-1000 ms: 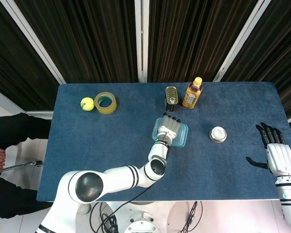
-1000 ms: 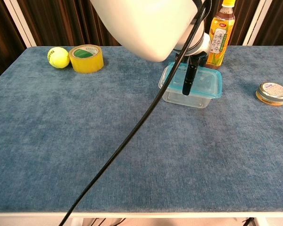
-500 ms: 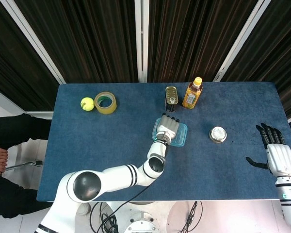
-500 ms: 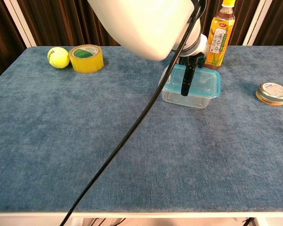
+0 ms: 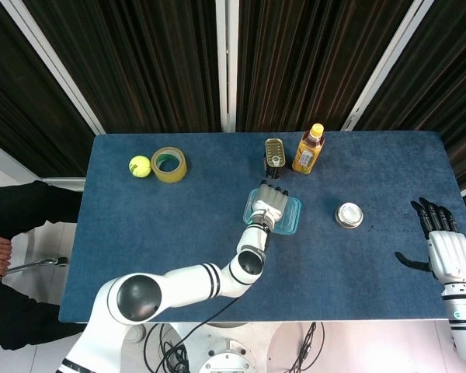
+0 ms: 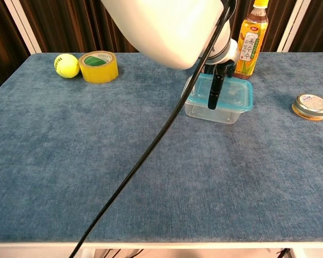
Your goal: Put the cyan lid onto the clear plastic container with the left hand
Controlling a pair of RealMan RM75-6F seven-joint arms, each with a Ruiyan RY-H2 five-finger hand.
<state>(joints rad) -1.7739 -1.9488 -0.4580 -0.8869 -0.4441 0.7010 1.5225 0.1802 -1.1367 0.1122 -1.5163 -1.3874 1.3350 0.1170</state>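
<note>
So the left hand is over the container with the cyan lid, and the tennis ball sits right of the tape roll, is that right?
Not quite. The left hand is over the container with the cyan lid, but the tennis ball sits left of the tape roll, not right. The head view shows it, and the chest view agrees.

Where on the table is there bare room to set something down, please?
Free: the whole near half of the table, and the stretch between the tape roll and the clear plastic container. Crowded: the far edge around the tin, bottle and left robot hand.
</note>
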